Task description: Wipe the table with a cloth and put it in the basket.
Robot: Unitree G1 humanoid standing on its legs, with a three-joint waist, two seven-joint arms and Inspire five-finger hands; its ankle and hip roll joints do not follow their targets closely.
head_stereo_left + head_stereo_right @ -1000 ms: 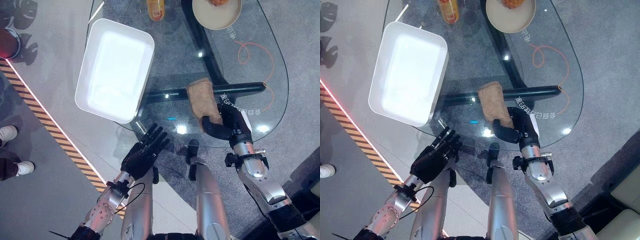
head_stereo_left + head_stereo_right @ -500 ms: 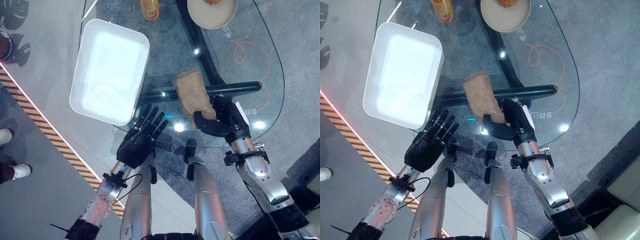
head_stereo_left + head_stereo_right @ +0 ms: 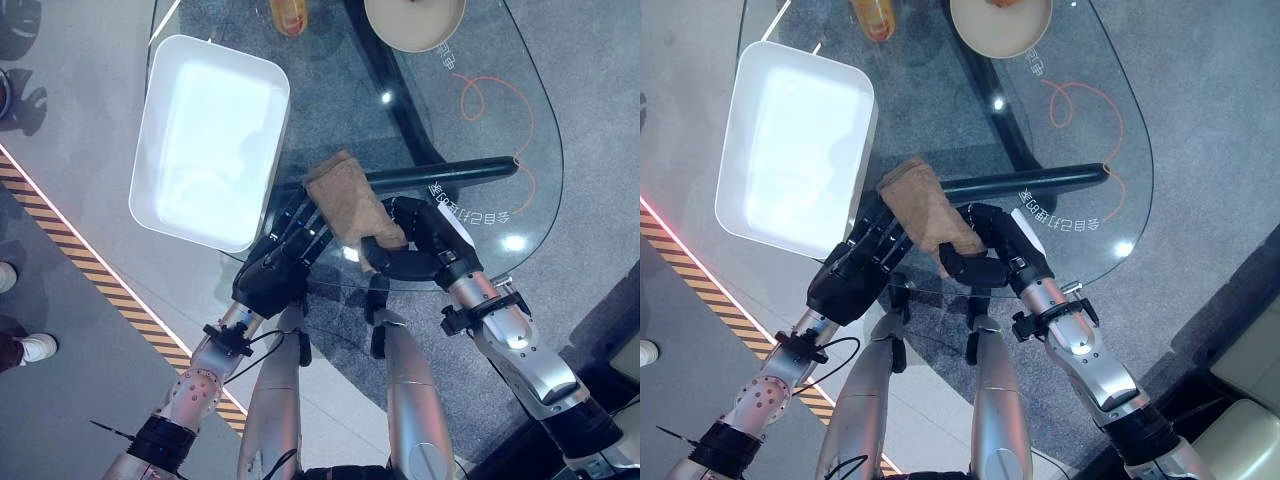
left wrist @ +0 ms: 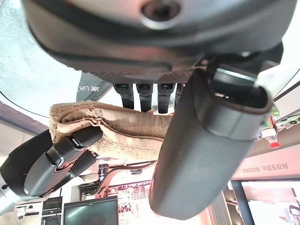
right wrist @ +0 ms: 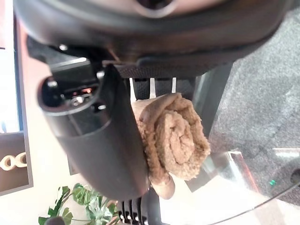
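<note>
A rolled tan cloth (image 3: 352, 205) was up above a glass table (image 3: 520, 150), held at its nearer end by the robot's right hand (image 3: 412, 245). The thumb and fingers of that hand were curled round the cloth; the right wrist view showed the cloth (image 5: 173, 136) as a coiled roll pressed between the thumb and the fingers. The cloth's long axis ran slantwise, from the right hand's grasp away from the robot and toward its left, so its free end pointed toward a white basket (image 3: 160, 110). That free end was in the air near the basket's near corner.

The left hand (image 3: 275, 270) was at the near table edge, just left of the cloth, its fingers straight and reaching toward the roll. In the left wrist view those fingers (image 4: 140, 96) lay along the cloth's side, apparently touching it but not closed on it.

Beyond the right hand, a dark bar (image 3: 460, 172) showed through the glass. Farther off stood a round bowl (image 3: 412, 22) and a bottle (image 3: 288, 15). A person's shoe (image 3: 35, 348) showed on the floor well to the left.
</note>
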